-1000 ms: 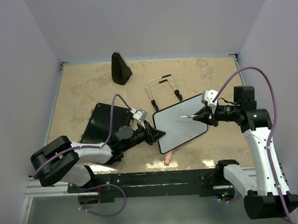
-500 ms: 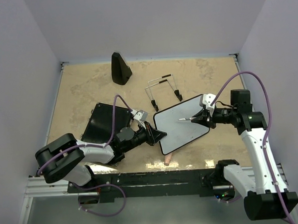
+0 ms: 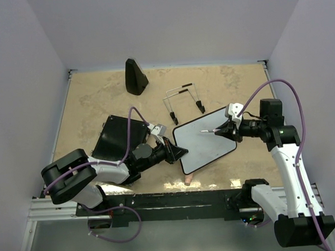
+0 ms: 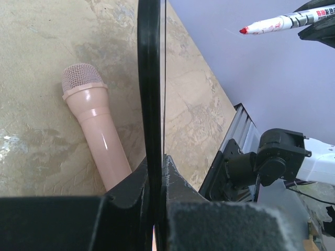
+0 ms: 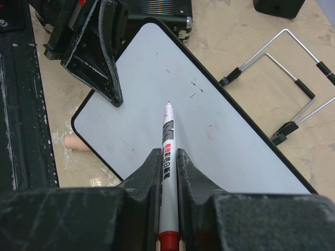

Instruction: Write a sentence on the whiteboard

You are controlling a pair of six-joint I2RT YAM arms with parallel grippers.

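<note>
Mid-table, the left pincer (image 3: 179, 152) is clamped tight on the left edge of the whiteboard (image 3: 205, 139), holding the small black-framed board tilted above the sandy-coloured table (image 3: 93, 101). From the left wrist view the board shows edge-on, its frame pinched between the two fingers (image 4: 172, 180).

The right pincer (image 3: 225, 130) is closed around a white marker (image 3: 209, 131), uncapped, with its red tip pointing at the middle of the board's face. From the left wrist view the tip hangs well clear of the surface. Seen from the right wrist, the face is almost blank apart from a few small dark flecks.

A pink microphone (image 4: 97, 136) lies on the table beneath the board's near edge, its end poking out from under the frame. A black ribbed case (image 3: 115, 140) lies flat under the left arm. A bent wire stand (image 3: 183, 97) lies just beyond the board, and a dark wedge-shaped object (image 3: 135, 76) stands near the far wall.
</note>
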